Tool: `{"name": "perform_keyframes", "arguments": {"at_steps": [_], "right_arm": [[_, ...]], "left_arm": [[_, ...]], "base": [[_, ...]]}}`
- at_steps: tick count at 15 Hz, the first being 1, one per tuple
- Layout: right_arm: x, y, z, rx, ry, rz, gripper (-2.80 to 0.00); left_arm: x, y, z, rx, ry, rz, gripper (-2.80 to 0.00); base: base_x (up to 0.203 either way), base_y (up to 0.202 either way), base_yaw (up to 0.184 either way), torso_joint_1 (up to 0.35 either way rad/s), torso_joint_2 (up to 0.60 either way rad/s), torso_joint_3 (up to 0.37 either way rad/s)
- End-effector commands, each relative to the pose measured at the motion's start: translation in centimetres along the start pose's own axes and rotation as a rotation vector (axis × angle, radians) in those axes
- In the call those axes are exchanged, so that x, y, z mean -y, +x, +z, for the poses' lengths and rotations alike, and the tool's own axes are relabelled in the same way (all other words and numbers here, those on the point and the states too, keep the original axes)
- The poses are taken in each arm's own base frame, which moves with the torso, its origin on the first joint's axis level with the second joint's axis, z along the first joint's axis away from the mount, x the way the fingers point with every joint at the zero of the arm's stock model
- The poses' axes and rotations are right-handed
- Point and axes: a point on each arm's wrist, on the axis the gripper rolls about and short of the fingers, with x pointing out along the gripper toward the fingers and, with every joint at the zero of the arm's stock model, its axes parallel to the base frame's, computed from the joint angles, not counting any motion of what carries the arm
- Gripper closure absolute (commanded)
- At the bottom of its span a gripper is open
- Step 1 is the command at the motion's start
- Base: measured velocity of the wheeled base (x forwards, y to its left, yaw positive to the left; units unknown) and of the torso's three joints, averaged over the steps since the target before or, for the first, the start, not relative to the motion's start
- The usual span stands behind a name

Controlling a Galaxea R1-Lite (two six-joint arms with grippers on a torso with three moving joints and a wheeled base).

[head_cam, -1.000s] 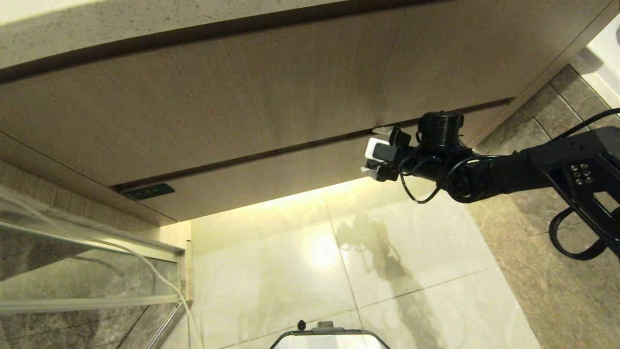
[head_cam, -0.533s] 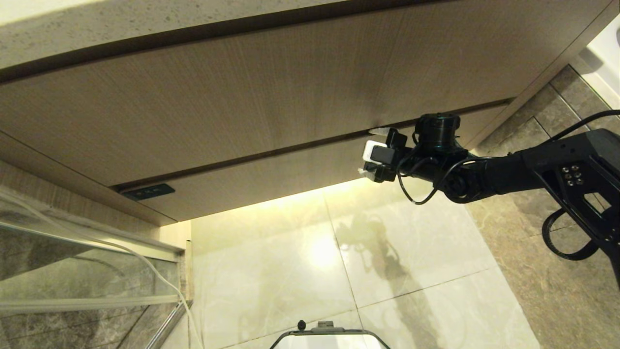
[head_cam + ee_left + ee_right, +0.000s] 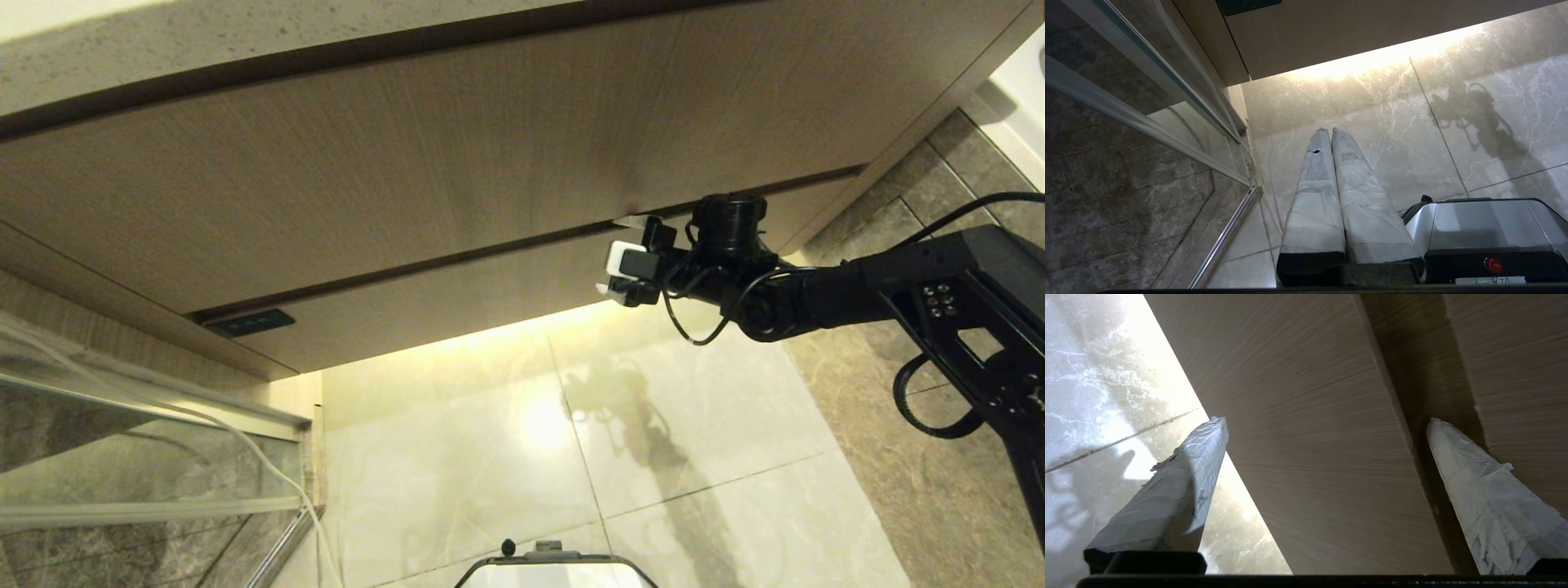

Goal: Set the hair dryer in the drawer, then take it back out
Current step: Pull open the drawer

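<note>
Right gripper (image 3: 622, 260) spread wide, holding nothing, straddling the closed drawer (image 3: 457, 298) front across its narrow height; one finger (image 3: 1474, 486) at the gap above, the other below the bottom edge. Long axis of front crosswise to jaws. Left gripper (image 3: 1331, 163) clenched, parked over the floor (image 3: 506, 457). Hair dryer nowhere visible.

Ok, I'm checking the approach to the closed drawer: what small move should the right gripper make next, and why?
Probably ease forward and close on the drawer front. The right gripper is open and straddles that narrow front, one finger at the dark gap under the taller panel, the other below the bottom edge. The drawer is shut and no hair dryer shows.
</note>
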Motion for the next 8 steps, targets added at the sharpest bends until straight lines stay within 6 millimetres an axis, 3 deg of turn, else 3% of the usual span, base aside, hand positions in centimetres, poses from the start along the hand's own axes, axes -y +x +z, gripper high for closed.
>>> {"name": "perform_keyframes", "arguments": {"at_steps": [1, 5, 8], "right_arm": [[-0.6, 0.6, -0.4, 0.002, -0.006, 0.004, -2.8], [-2.0, 1.2, -1.1, -0.01, 0.006, 0.032, -2.8], [-1.6, 1.0, -2.1, -0.03, 0.01, 0.025, -2.8]], "left_arm": [[0.0, 0.0, 0.0, 0.001, 0.0, 0.0, 0.0], [0.0, 0.0, 0.0, 0.001, 0.0, 0.0, 0.0], [0.0, 0.0, 0.0, 0.001, 0.0, 0.0, 0.0]], "base": [[0.0, 0.0, 0.0, 0.0, 0.0, 0.0], [0.0, 0.0, 0.0, 0.0, 0.0, 0.0], [0.0, 0.0, 0.0, 0.0, 0.0, 0.0]]}}
